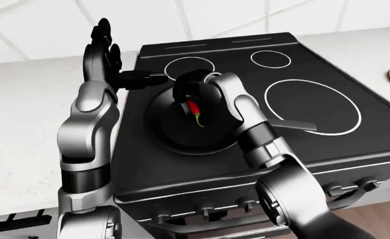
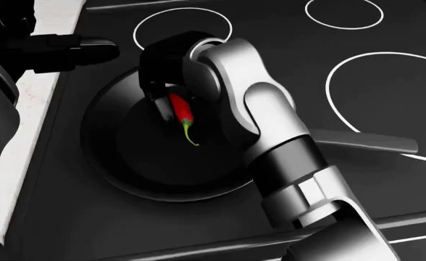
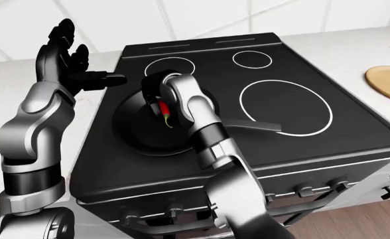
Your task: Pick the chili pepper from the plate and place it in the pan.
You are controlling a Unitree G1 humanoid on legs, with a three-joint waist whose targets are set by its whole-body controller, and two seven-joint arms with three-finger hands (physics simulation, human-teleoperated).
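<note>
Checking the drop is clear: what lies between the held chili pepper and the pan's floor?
Nothing. In the head view, the chili pepper, held by the right hand, hangs stem-down over the bare pan.
</note>
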